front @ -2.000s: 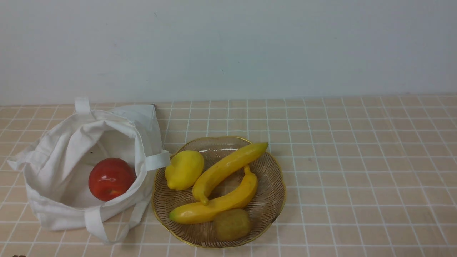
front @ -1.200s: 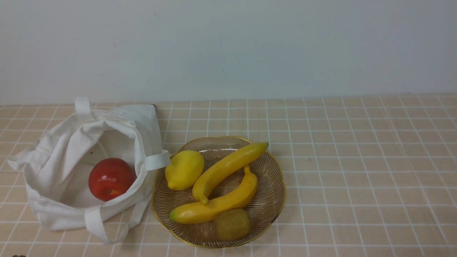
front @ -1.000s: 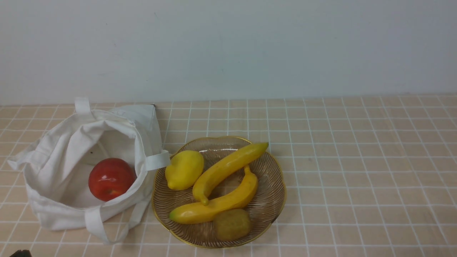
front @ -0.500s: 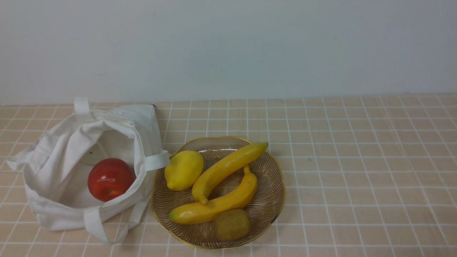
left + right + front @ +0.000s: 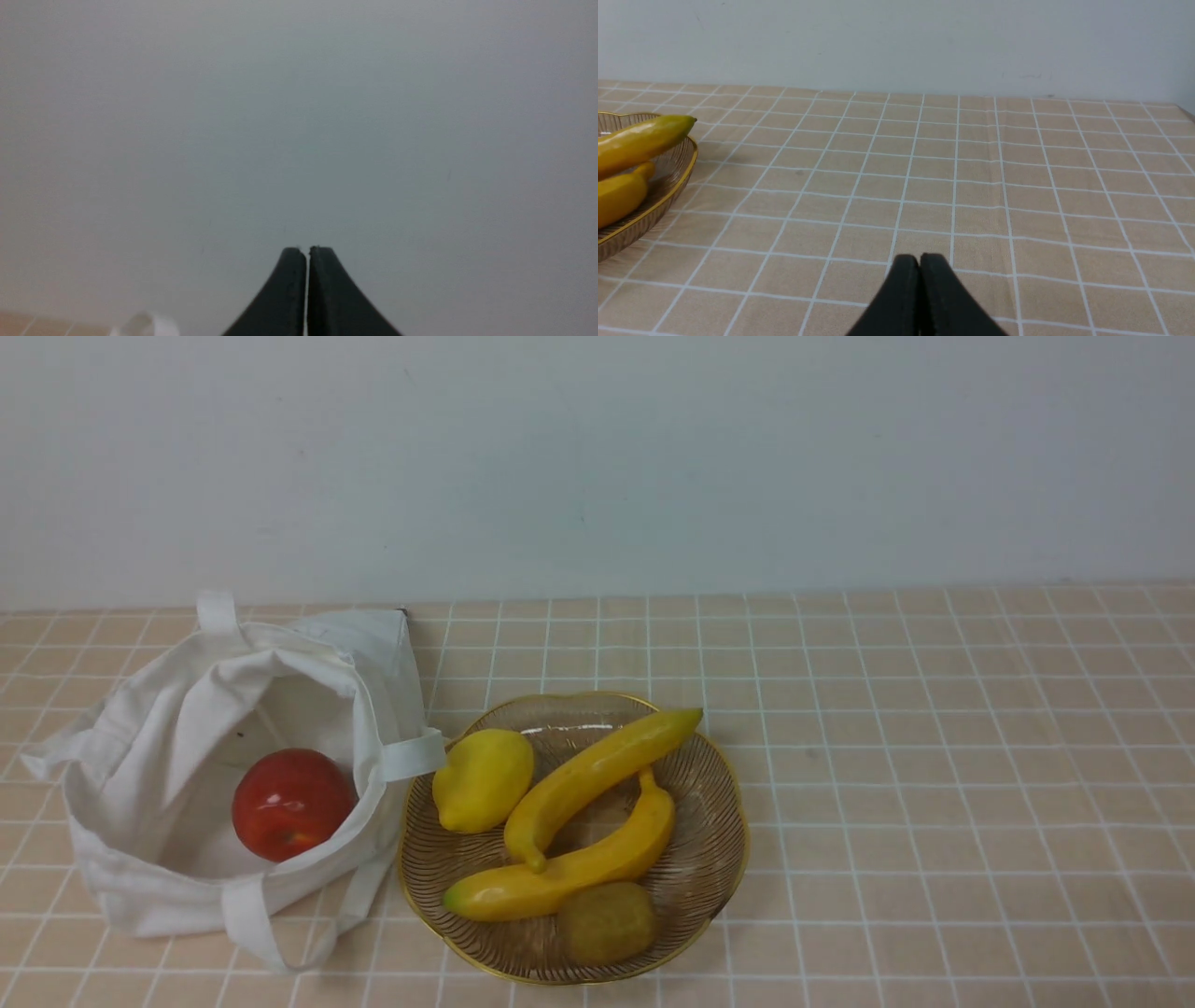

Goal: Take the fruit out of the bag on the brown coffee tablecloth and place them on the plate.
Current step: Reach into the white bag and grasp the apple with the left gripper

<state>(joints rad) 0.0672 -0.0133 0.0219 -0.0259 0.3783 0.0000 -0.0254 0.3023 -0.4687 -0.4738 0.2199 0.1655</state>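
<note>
A glossy red apple, the fruit (image 5: 292,804), lies inside the open white bag (image 5: 140,747) at the left of the brown coffee tablecloth (image 5: 934,756). Right beside the bag stands the amber plate (image 5: 709,877) with its gold rim. Neither arm shows in the front view. In the left wrist view my left gripper (image 5: 307,249) is shut and empty, facing the pale wall, with a bit of white bag strap (image 5: 147,325) low in the picture. In the right wrist view my right gripper (image 5: 919,257) is shut with nothing in it, low over bare cloth to the right of the plate (image 5: 668,191).
The plate holds a lemon (image 5: 482,779), two bananas (image 5: 597,770), and a brownish kiwi (image 5: 607,922). A pale wall (image 5: 597,467) closes off the far side of the table. The cloth's right edge (image 5: 1186,110) shows at the far right of the right wrist view.
A dark tip at the front view's bottom left corner has gone out of sight. The bag and apple barely shifted; the plate and its fruit stayed put.
</note>
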